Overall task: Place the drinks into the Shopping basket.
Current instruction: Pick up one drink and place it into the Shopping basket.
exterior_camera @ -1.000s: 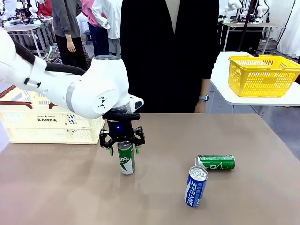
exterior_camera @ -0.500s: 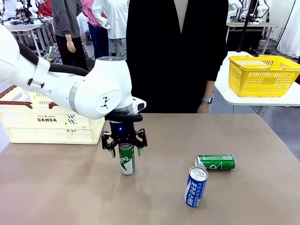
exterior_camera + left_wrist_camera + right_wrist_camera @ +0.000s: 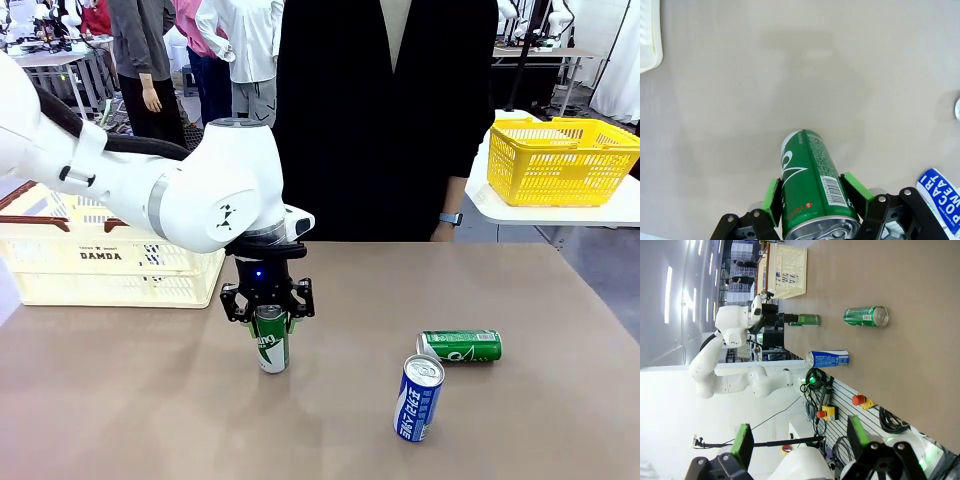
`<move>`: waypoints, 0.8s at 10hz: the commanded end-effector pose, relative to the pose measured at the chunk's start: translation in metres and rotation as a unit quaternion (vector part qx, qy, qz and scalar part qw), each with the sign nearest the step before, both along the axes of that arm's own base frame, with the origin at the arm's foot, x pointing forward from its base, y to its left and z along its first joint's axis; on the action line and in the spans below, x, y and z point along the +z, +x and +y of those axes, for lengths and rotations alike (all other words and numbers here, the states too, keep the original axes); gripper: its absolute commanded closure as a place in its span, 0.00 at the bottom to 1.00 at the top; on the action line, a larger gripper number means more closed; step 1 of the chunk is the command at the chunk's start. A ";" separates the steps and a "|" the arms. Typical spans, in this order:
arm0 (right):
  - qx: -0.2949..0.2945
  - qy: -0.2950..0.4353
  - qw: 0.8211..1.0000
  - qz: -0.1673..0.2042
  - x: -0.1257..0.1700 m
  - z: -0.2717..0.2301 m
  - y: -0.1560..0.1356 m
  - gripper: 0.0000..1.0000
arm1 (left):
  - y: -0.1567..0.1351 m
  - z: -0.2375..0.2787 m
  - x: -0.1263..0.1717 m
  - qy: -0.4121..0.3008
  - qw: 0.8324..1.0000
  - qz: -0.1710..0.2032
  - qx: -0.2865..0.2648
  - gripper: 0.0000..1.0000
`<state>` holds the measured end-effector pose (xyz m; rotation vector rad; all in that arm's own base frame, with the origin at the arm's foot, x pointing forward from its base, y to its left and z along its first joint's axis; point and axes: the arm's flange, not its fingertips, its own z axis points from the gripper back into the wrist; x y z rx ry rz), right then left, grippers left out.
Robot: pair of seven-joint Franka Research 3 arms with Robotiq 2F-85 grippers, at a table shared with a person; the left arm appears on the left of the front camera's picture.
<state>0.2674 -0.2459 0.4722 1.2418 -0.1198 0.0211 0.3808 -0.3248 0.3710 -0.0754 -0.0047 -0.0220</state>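
Left gripper (image 3: 268,322) clenched on green can (image 3: 270,350) standing upright, gripping near its top.

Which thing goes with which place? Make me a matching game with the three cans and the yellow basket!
Things:
1. green can on the left
2. green can on the right
3. blue can
4. yellow basket

Places:
A. on the separate white table
B. lying on its side on the brown table
C. standing upright between the fingers of the left gripper
D. standing by itself, nearest the front edge

Pairs: 1-C, 2-B, 3-D, 4-A
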 end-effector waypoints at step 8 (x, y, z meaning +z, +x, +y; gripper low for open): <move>0.002 -0.001 1.000 0.007 0.004 0.000 -0.002 0.00 | 0.014 0.049 0.217 -0.058 0.996 -0.027 -0.056 1.00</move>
